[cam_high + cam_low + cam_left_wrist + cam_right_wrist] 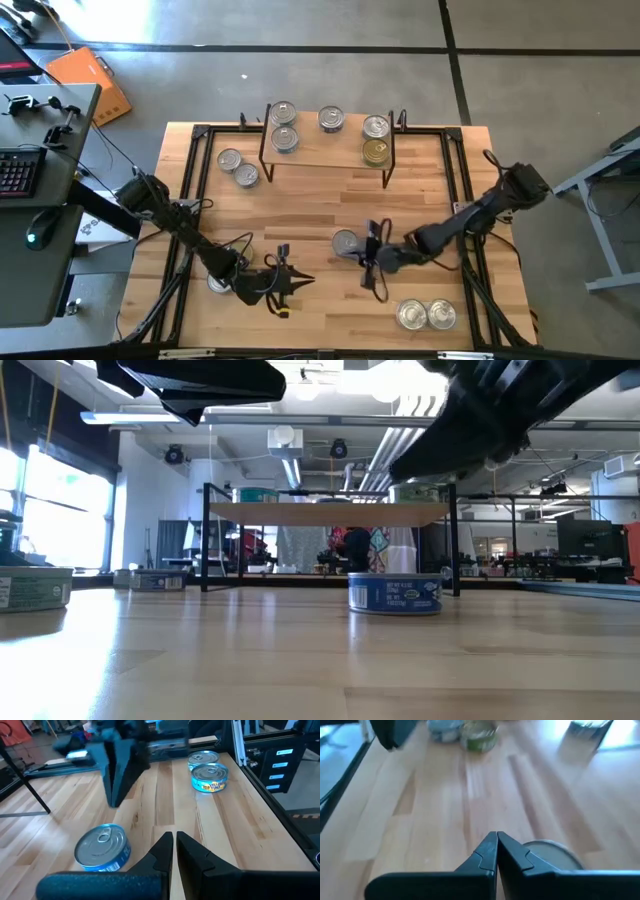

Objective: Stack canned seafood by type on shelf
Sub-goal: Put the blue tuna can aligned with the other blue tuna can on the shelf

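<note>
Five tins on shelf (pixel 330 155), two beside it, three more on table (pixel 310 215); left gripper (pixel 174 851) and right gripper (pixel 496 851) both closed, empty.

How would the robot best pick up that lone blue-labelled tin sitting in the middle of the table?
Probably from straight above, pinching across the round side wall of the blue-labelled tin. It sits flat and low, lid up, with open table around it. The right pincer, shut, is beside it.

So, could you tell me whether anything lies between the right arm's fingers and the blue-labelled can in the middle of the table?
Nothing visible does. The right gripper hangs right beside the can, fingers closed, with only air between them.
</note>
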